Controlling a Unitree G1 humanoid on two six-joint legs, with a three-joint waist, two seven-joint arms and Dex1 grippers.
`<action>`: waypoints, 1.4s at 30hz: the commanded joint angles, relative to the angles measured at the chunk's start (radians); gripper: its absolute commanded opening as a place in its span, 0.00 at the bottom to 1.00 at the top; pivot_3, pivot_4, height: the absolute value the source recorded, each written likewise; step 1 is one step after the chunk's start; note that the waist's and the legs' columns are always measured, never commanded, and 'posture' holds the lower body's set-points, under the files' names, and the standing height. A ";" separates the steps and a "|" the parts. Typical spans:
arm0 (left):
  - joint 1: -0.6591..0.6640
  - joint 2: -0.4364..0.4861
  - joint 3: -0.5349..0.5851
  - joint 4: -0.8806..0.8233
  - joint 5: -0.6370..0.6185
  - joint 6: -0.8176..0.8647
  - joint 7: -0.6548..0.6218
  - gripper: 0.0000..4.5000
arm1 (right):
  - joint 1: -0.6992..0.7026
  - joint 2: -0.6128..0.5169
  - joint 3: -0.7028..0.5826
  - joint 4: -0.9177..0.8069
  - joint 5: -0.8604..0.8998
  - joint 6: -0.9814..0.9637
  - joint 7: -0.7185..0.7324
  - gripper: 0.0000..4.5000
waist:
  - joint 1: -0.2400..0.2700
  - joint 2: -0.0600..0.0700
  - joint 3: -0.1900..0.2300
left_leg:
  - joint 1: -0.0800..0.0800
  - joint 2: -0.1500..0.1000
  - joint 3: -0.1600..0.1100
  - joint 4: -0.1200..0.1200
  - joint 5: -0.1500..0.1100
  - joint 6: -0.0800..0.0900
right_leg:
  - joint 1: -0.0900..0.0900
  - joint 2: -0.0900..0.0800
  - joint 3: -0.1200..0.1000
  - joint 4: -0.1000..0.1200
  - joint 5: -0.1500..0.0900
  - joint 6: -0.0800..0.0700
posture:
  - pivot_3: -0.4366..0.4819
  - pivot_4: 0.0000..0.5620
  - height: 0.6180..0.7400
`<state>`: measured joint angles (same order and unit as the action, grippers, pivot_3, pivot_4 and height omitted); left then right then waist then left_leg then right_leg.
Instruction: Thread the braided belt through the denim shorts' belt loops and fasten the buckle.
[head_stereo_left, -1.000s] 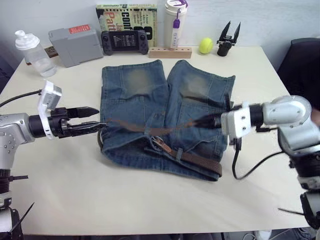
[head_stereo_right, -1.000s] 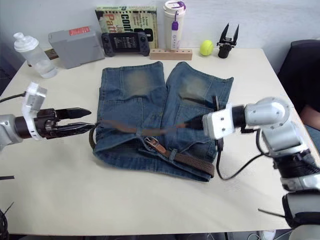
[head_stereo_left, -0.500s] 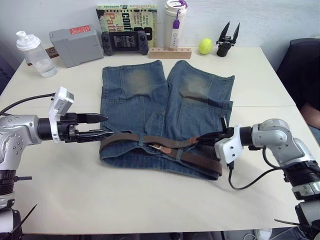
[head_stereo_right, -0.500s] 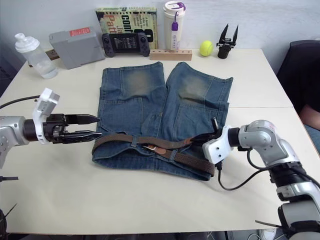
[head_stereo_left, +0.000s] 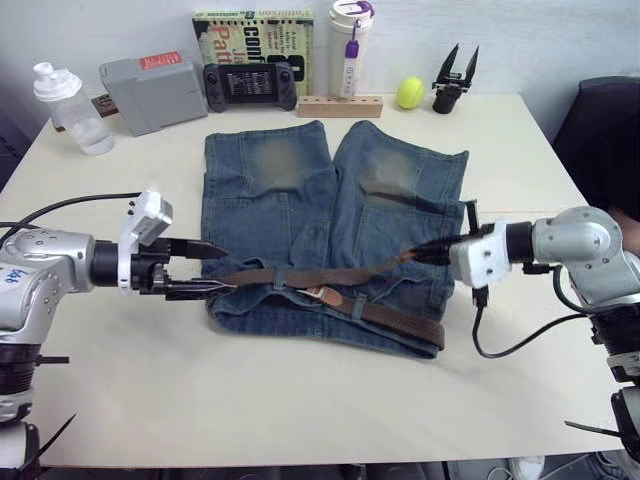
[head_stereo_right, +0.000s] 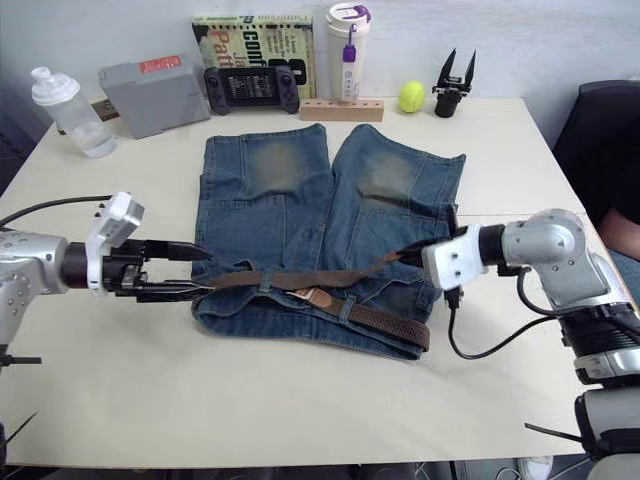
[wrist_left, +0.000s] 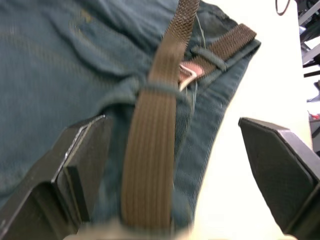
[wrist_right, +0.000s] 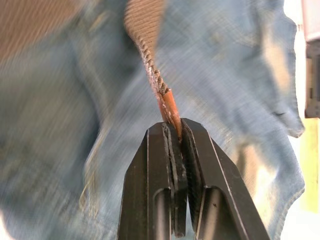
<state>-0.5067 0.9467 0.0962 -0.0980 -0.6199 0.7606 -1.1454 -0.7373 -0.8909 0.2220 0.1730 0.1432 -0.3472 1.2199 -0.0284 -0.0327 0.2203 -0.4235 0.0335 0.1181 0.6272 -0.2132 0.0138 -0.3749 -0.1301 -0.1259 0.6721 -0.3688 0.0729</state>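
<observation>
Right end effector (wrist_right: 176, 131) clamps one braided belt (head_stereo_left: 330, 276)'s tan tip over one denim shorts (head_stereo_left: 300, 200); left end effector (head_stereo_left: 215, 268) open astride belt, maybe touching it.

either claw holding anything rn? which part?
Right claw is shut on the braided belt, pinching its tan leather tip. Left claw is open, its fingers either side of the belt at the shorts' edge, holding nothing.
</observation>
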 joint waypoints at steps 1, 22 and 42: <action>-0.063 -0.064 -0.004 -0.088 0.000 -0.012 0.086 0.99 | -0.056 0.015 -0.050 -0.127 0.115 0.285 -0.004 0.00 | 0.002 0.000 0.000 | 0.000 0.000 0.000 0.000 0.000 0.000 | 0.000 0.000 0.000 0.000 0.000 0.000 | 0.48 0.27 0.78; -0.192 -0.333 -0.226 -0.165 0.322 -0.258 0.361 0.80 | -0.108 0.078 -0.087 -0.346 0.197 0.774 -0.071 0.00 | 0.003 0.000 0.000 | -0.003 -0.002 -0.001 0.002 -0.001 0.002 | 0.000 -0.001 -0.002 0.000 0.000 0.000 | 0.48 0.27 0.78; -0.167 -0.317 -0.215 -0.045 0.379 -0.332 0.292 0.00 | -0.077 0.097 -0.190 -0.450 0.333 0.995 -0.124 0.36 | 0.005 0.000 0.000 | -0.003 -0.002 -0.001 0.003 -0.001 0.002 | 0.000 -0.001 -0.002 0.000 0.000 0.000 | 0.48 0.27 0.78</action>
<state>-0.6844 0.6202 -0.1643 -0.1473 -0.2338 0.4293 -0.8549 -0.8271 -0.7692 0.0845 -0.2206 0.4379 0.6351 1.0905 -0.0235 -0.0328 0.2201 -0.4266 0.0318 0.1169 0.6297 -0.2140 0.0156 -0.3750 -0.1309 -0.1284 0.6724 -0.3687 0.0730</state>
